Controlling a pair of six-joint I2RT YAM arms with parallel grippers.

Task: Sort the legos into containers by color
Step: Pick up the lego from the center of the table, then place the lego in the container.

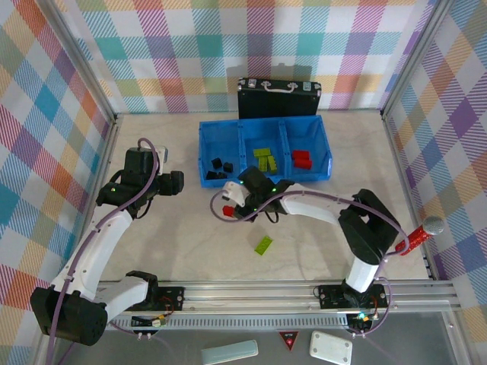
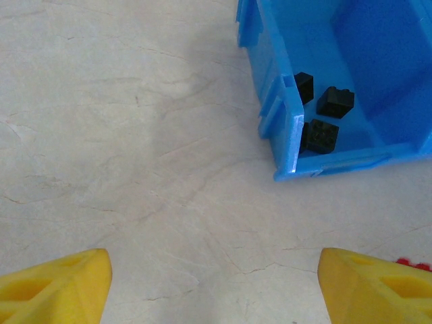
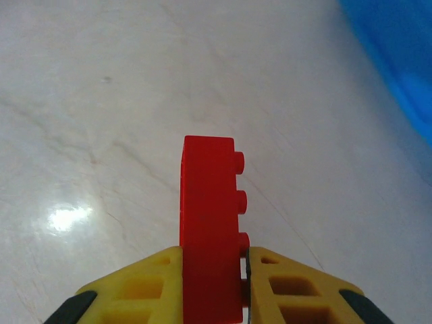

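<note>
One red brick (image 3: 209, 229) sits clamped in the right pincer (image 3: 212, 280), over the bench (image 1: 190, 243) near the blue bin (image 2: 287, 128); the left pincer (image 2: 216, 287) gapes wide beside the bin's black cubes (image 2: 335, 101). A green brick (image 1: 264, 244) lies loose.

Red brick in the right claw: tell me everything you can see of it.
The red brick is an elongated, smooth plastic piece with three round studs showing along its right side. It stands on end in the right wrist view, its lower part pinched between the right claw's yellow fingers, its upper end jutting free. The pale marbled table lies behind it.
</note>
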